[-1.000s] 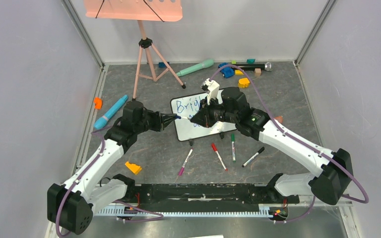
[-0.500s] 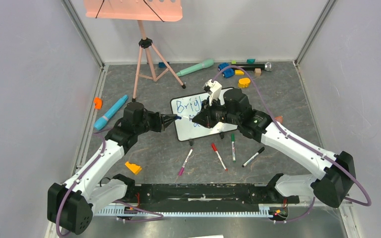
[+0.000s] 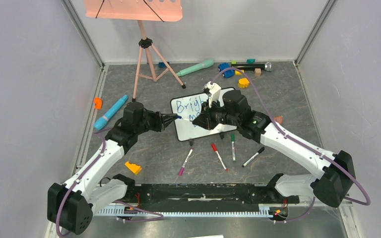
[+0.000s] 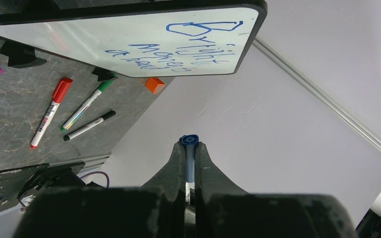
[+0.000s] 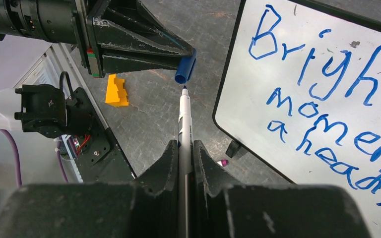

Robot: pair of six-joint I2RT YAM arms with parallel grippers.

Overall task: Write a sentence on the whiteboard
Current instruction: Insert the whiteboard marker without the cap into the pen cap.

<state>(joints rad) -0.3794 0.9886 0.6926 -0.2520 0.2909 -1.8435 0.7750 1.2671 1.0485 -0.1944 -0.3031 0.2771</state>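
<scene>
2 grippers: left gripper (image 4: pixel 189 147) pinches blue cap (image 4: pixel 189 140); right gripper (image 5: pixel 183 148) pinches marker (image 5: pixel 184 114).
Whiteboard (image 3: pixel 186 131): likely light, stiff, tippy; grasp at left edge.

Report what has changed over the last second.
The right arm has drawn slightly back toward its own side, uncovering more of the sentence on the whiteboard in the top view. Nothing was taken or let go: the right gripper stays shut on the marker, its tip facing the blue cap in the shut left gripper. The left arm, whiteboard and loose markers have not moved.
</scene>
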